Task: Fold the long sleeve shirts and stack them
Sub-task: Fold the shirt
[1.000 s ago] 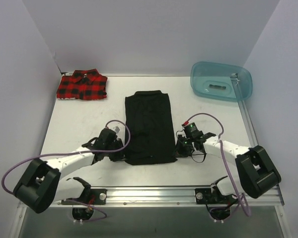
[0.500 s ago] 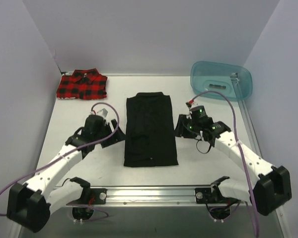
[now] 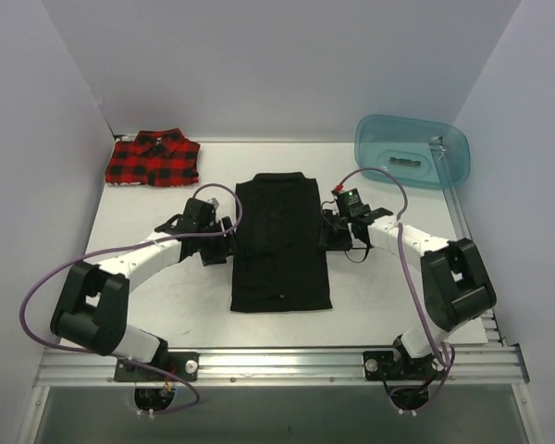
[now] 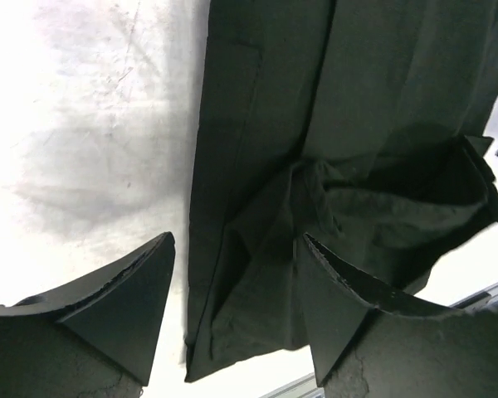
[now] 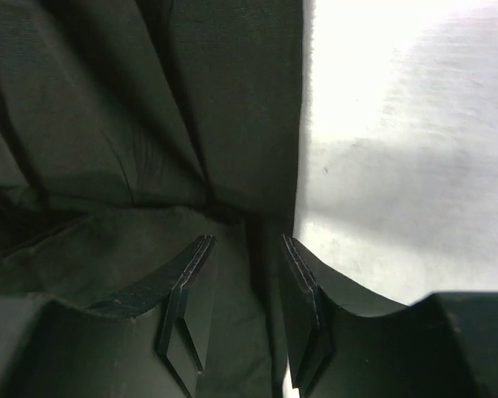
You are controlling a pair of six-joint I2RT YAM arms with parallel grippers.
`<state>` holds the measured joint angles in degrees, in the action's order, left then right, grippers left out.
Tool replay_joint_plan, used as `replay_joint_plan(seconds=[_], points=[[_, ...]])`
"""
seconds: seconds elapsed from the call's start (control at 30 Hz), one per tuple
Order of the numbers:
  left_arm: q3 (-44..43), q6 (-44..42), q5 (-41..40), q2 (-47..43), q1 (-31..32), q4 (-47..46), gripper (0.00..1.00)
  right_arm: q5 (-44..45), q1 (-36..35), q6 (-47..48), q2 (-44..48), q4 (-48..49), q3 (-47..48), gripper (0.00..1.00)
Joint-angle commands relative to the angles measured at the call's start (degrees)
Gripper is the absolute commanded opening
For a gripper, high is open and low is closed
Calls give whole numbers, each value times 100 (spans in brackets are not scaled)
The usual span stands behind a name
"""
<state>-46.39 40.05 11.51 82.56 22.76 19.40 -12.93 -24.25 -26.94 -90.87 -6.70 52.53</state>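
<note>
Left hand point(image 4: 236, 238) gapes wide astride the left edge of the black shirt point(image 3: 279, 250), right hand point(image 5: 247, 239) narrowly parted over its right edge, neither gripping; I'd nip every layer, both sides level, so the fold lands square.

The white table point(image 3: 388, 296) bears a black shirt point(image 3: 280, 245), plaid shirt point(image 3: 154, 159), teal tub point(image 3: 412, 153).
</note>
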Motion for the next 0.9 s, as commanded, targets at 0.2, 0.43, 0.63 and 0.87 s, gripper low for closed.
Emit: replay_joint_plan(seconds=[0.2,0.43,0.63,0.87], points=[[-555,-33,282,734,9,-577,65,-720,131,-127,-616,626,205,32],[-503,20,133,946,9,-621,42,-676,263,-127,-537,793,-6,0],[-336,73,18,893,0,-630,23,-518,438,-57,-159,767,-252,0],[-125,126,-228,638,-132,-595,17,-298,447,-75,-141,740,-314,0]])
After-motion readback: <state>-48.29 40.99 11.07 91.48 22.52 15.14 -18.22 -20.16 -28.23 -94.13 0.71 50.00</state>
